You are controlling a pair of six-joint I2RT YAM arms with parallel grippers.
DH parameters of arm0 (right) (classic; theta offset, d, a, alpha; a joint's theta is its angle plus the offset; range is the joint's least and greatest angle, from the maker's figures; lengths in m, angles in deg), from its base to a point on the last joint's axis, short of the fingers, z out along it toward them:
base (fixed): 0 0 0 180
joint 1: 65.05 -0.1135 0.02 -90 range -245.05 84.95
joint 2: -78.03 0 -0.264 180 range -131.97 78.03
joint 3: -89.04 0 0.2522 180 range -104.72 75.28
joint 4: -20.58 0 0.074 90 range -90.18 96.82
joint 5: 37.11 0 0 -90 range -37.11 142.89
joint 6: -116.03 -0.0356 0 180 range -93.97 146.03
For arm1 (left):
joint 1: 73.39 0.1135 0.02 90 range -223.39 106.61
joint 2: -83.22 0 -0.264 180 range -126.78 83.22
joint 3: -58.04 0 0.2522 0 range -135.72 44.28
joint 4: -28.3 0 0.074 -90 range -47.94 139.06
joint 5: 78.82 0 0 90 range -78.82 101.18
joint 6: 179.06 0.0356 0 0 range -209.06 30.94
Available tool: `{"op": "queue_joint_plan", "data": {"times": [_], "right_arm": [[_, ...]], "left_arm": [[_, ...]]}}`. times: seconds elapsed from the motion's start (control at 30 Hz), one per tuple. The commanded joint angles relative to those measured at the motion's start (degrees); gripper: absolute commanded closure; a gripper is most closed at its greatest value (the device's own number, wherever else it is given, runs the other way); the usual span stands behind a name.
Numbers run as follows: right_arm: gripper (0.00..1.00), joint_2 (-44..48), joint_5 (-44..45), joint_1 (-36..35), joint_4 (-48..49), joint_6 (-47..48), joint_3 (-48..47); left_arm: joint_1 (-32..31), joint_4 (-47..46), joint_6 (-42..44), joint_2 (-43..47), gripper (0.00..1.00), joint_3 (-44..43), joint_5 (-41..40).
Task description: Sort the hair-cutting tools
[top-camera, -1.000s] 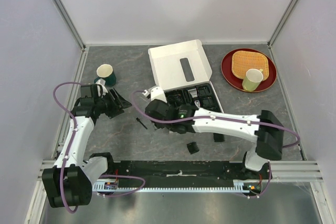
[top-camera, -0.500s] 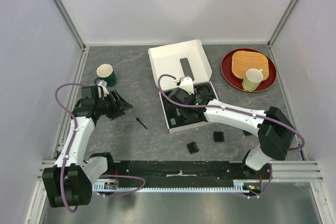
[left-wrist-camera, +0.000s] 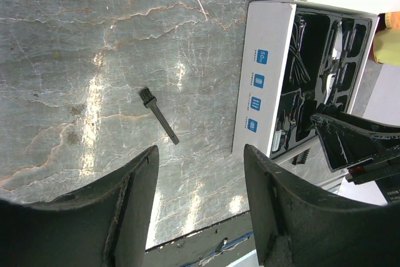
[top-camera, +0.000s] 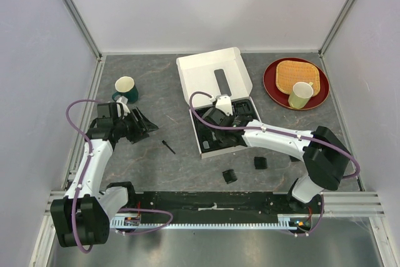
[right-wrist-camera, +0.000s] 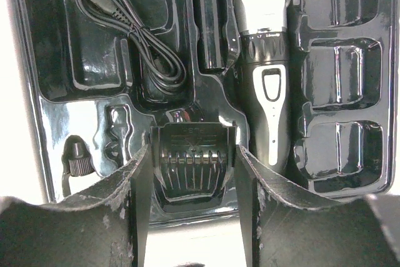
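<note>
Two pieces lie loose on the counter (top-camera: 156,173) in front of the open white box (top-camera: 212,79): a comb guard (top-camera: 230,176) and a second guard (top-camera: 260,162). The thin brush (top-camera: 167,147) lies to the box's left. From above, the right tool (top-camera: 214,122) hangs over the box. The left tool (top-camera: 139,123) is well apart from it, near the green cup (top-camera: 126,87).

Left wrist view: the left tool is wide open w/ nothing in it. We see the brush on the counter beyond its fingers.

Right wrist view: the right tool is closed partway on a ribbed guard (right-wrist-camera: 195,148), pads on both its sides. It's above the tray insert (right-wrist-camera: 340,107), just left of the clipper (right-wrist-camera: 265,60) and below the cord (right-wrist-camera: 134,35). The pockets down the tray's right side look vacant, so we judge those are for guards.

To do it well, we'd:
- shift across w/o knocking the clipper;
- square the guard to a pocket;
- lower till it seats;
- then release & lift straight up.
</note>
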Motion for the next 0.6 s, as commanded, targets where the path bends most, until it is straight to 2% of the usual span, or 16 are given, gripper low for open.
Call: {"op": "queue_joint_plan", "data": {"times": [0.0,0.23,0.57], "right_arm": [[0.59,-0.3,-1.02,0.16,2.36,-1.21,1.06],[0.58,-1.62,-4.88,0.16,2.53,-0.86,1.59],[0.52,-1.18,-3.66,0.16,0.69,-1.65,2.21]], "left_arm": [[0.23,-1.44,2.2,0.17,0.37,0.09,1.94],[0.23,-1.44,2.2,0.26,0.37,0.09,2.03],[0.23,-1.44,2.29,0.43,0.37,0.09,2.03]]}}
